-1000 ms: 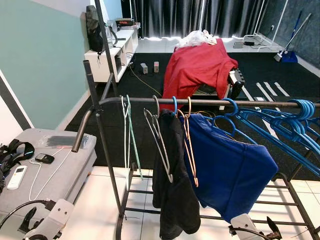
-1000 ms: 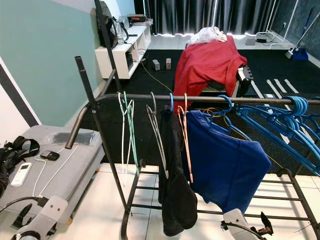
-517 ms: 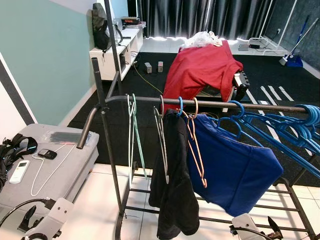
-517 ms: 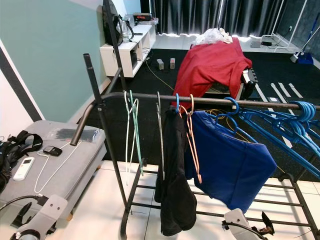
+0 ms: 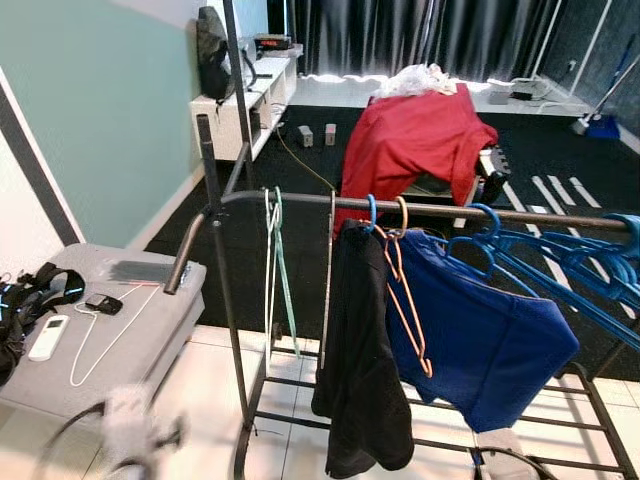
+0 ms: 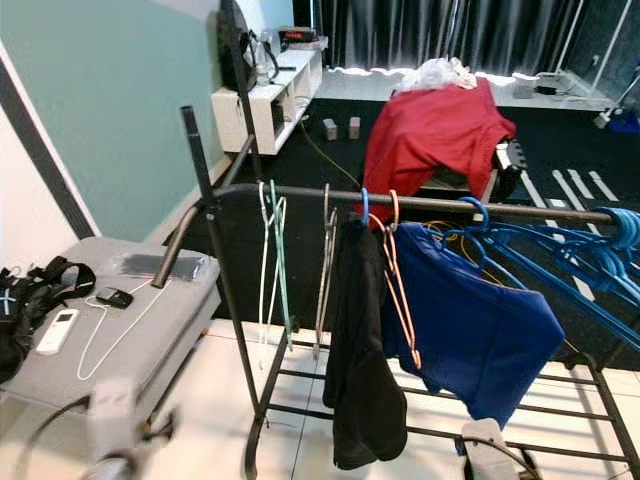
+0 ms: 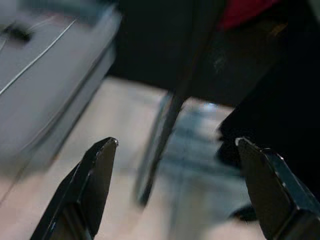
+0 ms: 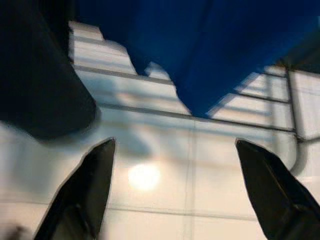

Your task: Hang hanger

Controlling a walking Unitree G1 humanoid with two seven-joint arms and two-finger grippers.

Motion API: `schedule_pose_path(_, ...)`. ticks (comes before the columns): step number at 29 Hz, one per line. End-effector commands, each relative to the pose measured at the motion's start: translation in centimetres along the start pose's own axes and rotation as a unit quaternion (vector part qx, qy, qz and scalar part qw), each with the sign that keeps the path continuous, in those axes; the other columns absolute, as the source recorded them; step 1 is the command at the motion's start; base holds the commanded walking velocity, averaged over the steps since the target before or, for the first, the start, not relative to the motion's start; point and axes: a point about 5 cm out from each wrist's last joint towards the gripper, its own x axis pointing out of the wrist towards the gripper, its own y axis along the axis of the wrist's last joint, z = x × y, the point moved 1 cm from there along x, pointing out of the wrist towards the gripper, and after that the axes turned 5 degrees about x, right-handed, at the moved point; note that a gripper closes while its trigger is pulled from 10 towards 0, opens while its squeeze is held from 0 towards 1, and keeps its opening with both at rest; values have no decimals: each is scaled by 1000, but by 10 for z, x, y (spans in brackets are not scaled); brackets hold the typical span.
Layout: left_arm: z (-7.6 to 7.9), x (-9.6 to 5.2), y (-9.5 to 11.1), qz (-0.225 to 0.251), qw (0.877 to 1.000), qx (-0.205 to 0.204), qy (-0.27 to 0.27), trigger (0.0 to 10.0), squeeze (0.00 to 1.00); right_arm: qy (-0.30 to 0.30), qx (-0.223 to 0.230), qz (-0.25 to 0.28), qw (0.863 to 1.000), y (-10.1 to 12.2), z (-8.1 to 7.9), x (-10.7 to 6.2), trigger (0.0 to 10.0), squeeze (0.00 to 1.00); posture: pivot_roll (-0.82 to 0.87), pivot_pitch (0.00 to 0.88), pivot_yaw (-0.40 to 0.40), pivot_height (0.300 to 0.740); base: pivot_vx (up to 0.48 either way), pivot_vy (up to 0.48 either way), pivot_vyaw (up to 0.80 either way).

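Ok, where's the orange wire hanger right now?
On the dark metal rail, the orange wire hanger hangs between the black garment and the blue shirt.

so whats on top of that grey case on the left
On the grey case: a white remote, a small black device, a white wire hanger, and a dark flat sheet. Black straps cover its near left end.

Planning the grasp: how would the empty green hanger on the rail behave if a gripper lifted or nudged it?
The green hanger looks thin and bare, so probably light and fairly stiff. It hangs by its hook from the rail, so a nudge would likely set it swinging or sliding. The white hanger close beside it might tangle.
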Motion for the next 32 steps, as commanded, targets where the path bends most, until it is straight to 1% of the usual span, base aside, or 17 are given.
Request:
schedule_pose_path(1,-4,9,16,16,1000,-12,3,10000,0,32,33,71,996,58,-8,18,10000,0,-34,0,-35,740,0,0,0)
schedule_pose_path(2,-4,9,16,16,1000,-12,3,10000,0,32,33,71,996,58,-8,18,10000,0,-34,0,-35,740,0,0,0)
schedule_pose_path(3,-3,13,28,47,999,1,7,10000,0,36,42,93,994,70,-11,20,10000,0,-32,0,-38,740,0,0,0)
schedule_pose_path(5,-5,14,39,83,996,9,8,10000,0,52,59,118,990,76,-15,19,10000,0,-39,0,-35,740,0,0,0)
schedule_pose_path(7,-7,13,39,87,996,1,5,10000,0,62,69,126,988,77,-17,19,10000,0,-39,0,-35,740,0,0,0)
schedule_pose_path(10,-7,9,34,71,997,-10,-11,10000,0,83,85,145,982,80,-20,17,10000,0,-46,0,-30,740,0,0,0)
schedule_pose_path(12,-4,4,32,65,997,5,-27,10000,0,103,92,165,976,83,-21,15,10000,0,-51,0,-29,740,0,0,0)
schedule_pose_path(14,0,2,31,61,997,13,-43,10000,0,109,77,172,976,86,-18,13,10000,0,-56,0,-31,740,0,0,0)
schedule_pose_path(15,4,0,33,66,996,6,-58,10000,0,105,49,173,978,88,-15,12,10000,0,-62,0,-35,740,0,0,0)
schedule_pose_path(16,4,0,33,66,996,6,-58,10000,0,105,49,173,978,88,-15,12,10000,0,-62,0,-35,740,0,0,0)
schedule_pose_path(18,10,-2,36,76,994,2,-81,10000,0,102,15,170,980,90,-12,11,10000,0,-65,0,-38,740,0,0,0)
schedule_pose_path(20,13,-4,37,78,993,7,-91,10000,0,104,4,163,981,90,-11,11,10000,0,-66,0,-38,740,0,0,0)
schedule_pose_path(21,14,-5,34,77,993,30,-89,10000,0,98,-16,140,985,88,-8,12,10000,0,-69,0,-42,740,0,0,-788)
schedule_pose_path(26,10,-8,26,64,995,37,-71,10000,0,102,-18,130,986,86,-7,12,10000,0,-69,0,-44,740,0,0,-785)
schedule_pose_path(27,7,-10,21,53,996,43,-59,10000,0,108,-15,128,986,86,-6,12,10000,0,-67,0,-46,740,0,0,0)
schedule_pose_path(30,7,-10,21,53,996,43,-59,10000,0,108,-15,128,986,86,-6,12,10000,0,-67,0,-46,740,0,0,0)
schedule_pose_path(32,1,-18,13,33,998,47,-36,10000,0,115,-15,125,985,85,-5,11,10000,0,-64,0,-52,740,0,0,0)
